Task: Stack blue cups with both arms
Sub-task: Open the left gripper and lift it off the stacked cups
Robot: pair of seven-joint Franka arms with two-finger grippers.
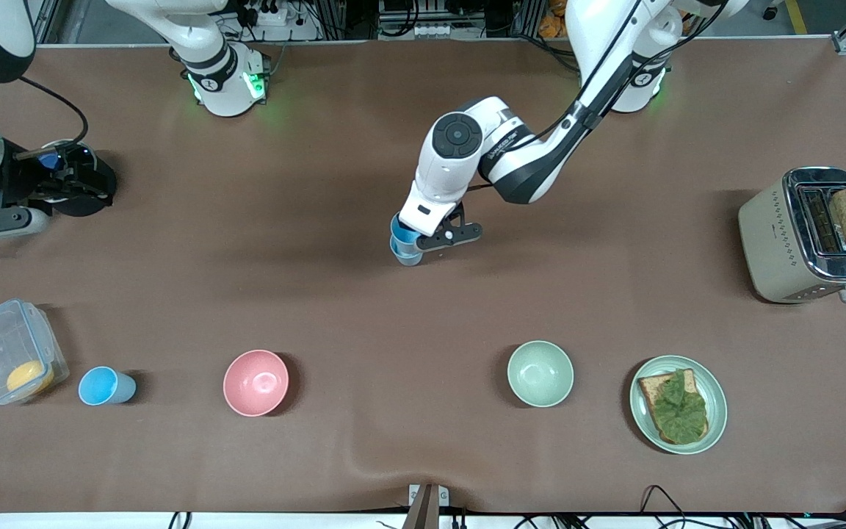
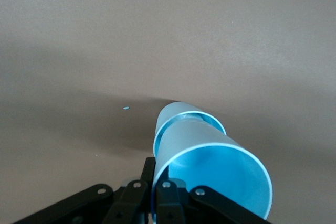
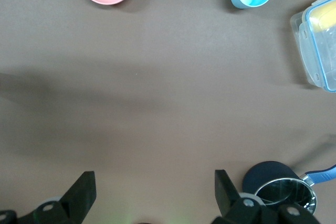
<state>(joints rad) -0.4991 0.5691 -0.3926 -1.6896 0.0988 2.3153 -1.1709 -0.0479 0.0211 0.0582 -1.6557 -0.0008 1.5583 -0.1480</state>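
2 nested cups (image 1: 406, 245) are pinched upright at frame centre by the left gripper (image 1: 438, 236); 1 cup (image 1: 105, 386) at lower left lies nearest the right gripper (image 3: 152, 192), jaws spread.

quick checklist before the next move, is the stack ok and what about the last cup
1. Left gripper shut on upper blue cup: ok.
2. Upper cup nested in lower blue cup: ok.
3. Stack seated fully on the table: cannot tell.
4. Lone blue cup upright between the plastic container and pink bowl: ok.
5. Right gripper open, over the table's right-arm end: ok.
6. All cups stacked: not ok.
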